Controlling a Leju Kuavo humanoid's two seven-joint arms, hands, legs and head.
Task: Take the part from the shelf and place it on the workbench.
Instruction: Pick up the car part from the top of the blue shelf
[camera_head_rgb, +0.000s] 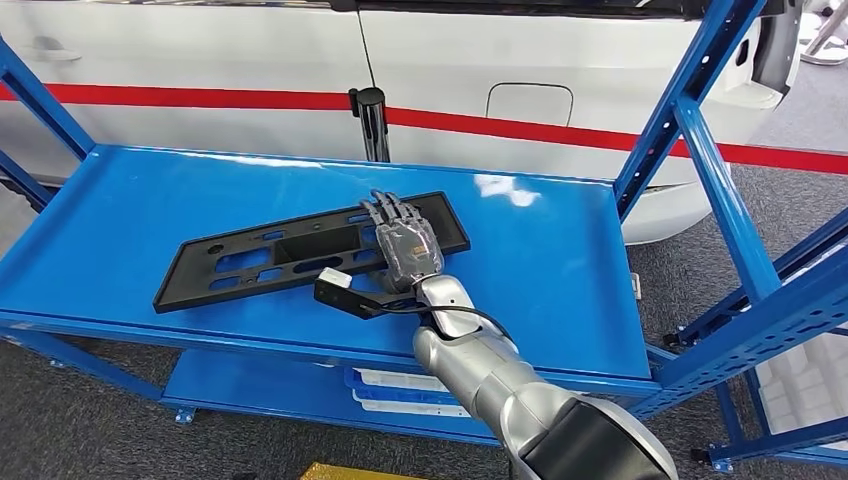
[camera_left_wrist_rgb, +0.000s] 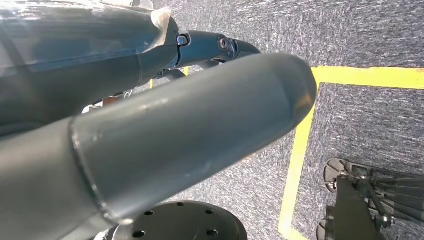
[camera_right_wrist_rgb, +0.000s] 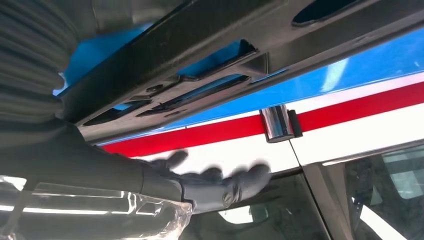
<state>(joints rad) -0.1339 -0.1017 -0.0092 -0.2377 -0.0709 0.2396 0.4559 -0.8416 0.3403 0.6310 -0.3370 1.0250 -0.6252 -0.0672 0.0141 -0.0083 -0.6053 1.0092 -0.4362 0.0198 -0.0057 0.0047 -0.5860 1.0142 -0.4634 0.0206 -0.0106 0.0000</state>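
The part (camera_head_rgb: 250, 262) is a long flat black plastic panel with several cut-outs, lying at a slant on the top board of the blue shelf (camera_head_rgb: 560, 270). My right hand (camera_head_rgb: 405, 240) reaches in from below and lies over the panel's right end, fingers stretched out flat and slightly apart across it. The right wrist view shows the panel (camera_right_wrist_rgb: 210, 45) close by against the blue board, with my fingers (camera_right_wrist_rgb: 220, 187) extended past its edge and not wrapped around it. My left hand (camera_left_wrist_rgb: 175, 130) hangs above grey carpet with nothing in it.
A white car body (camera_head_rgb: 250, 60) behind a red barrier belt stands right behind the shelf, and a black post (camera_head_rgb: 372, 120) rises at the back edge. Blue uprights (camera_head_rgb: 700, 130) frame the right side. White items (camera_head_rgb: 400, 385) lie on the lower board. Yellow floor tape (camera_left_wrist_rgb: 300, 150) crosses the carpet.
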